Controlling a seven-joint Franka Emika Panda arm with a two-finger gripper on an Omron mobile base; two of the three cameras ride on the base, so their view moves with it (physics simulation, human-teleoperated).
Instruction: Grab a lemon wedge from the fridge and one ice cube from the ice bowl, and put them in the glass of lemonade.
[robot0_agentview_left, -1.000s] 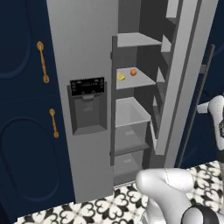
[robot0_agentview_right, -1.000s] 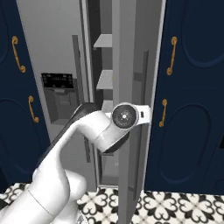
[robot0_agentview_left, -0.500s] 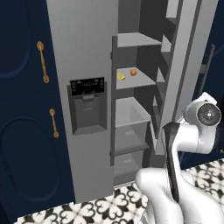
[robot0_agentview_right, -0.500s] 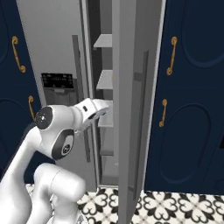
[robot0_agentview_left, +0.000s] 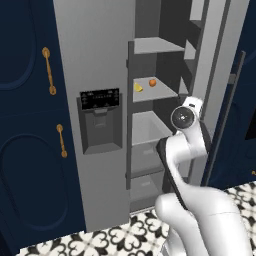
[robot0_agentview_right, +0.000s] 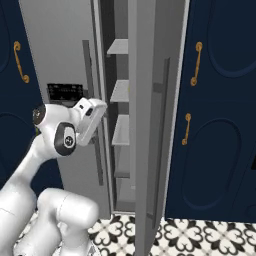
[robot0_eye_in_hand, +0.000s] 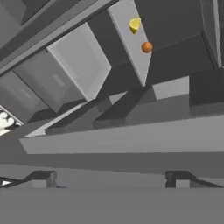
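The fridge (robot0_agentview_left: 95, 55) stands with its left door shut and its right door (robot0_agentview_right: 150, 100) swung open. On a middle shelf (robot0_agentview_left: 160, 94) lies the tiny yellow lemon wedge (robot0_agentview_left: 138, 87), with a small round orange item (robot0_agentview_left: 152, 82) just to its right. In the hand view the lemon wedge (robot0_eye_in_hand: 134, 25) sits far ahead of my gripper (robot0_eye_in_hand: 110, 177), whose fingertips (robot0_eye_in_hand: 41, 177) stand wide apart with nothing between them. My gripper (robot0_agentview_right: 101, 106) hovers in front of the fridge opening, below that shelf's level. The ice bowl and the glass of lemonade are out of view.
Navy cabinets with brass handles (robot0_agentview_left: 49, 77) flank the fridge on both sides. The open door (robot0_agentview_left: 222, 95) stands close to the right of my arm. Drawers (robot0_agentview_left: 150, 135) fill the fridge below the lemon's shelf. The floor is patterned tile (robot0_agentview_left: 115, 237).
My hand has swung away from the open door's side toward the fridge opening. The jaws have spread wider.
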